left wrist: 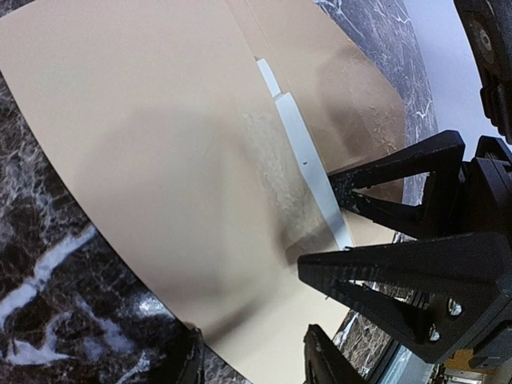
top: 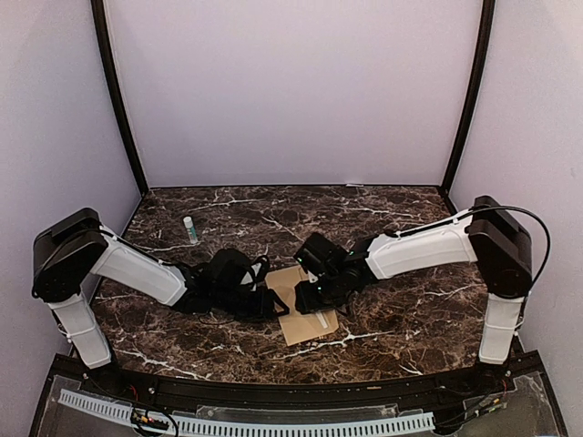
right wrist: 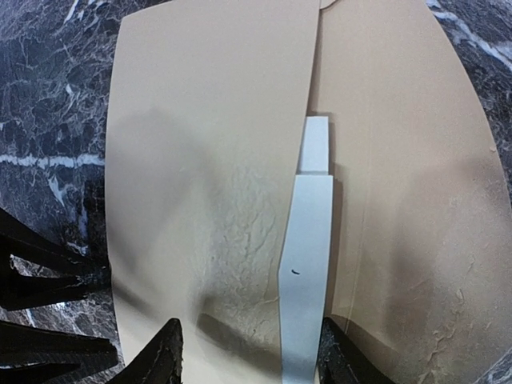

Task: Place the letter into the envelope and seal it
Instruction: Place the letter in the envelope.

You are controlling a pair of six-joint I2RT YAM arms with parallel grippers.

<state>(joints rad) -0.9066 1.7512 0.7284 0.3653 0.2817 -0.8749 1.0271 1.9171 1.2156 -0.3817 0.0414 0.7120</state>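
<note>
Right gripper (right wrist: 252, 346), fingers spread, is straddling one white strip (right wrist: 308, 256) on one wrinkled kraft-brown envelope (right wrist: 208, 152); left gripper (left wrist: 254, 350) is gaping beside it.

Kraft-brown envelope (top: 308, 330) flat on table (top: 410, 309), near centre, skewed; narrow white strip (right wrist: 308, 264) along seam between its tan panels.

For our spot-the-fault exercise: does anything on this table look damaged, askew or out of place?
Yes. The envelope is wrinkled and rough-looking beside the white strip lying on it, with more puckering near one corner; elsewhere the paper is smooth. The envelope also lies askew to the front edge of the table.
</note>
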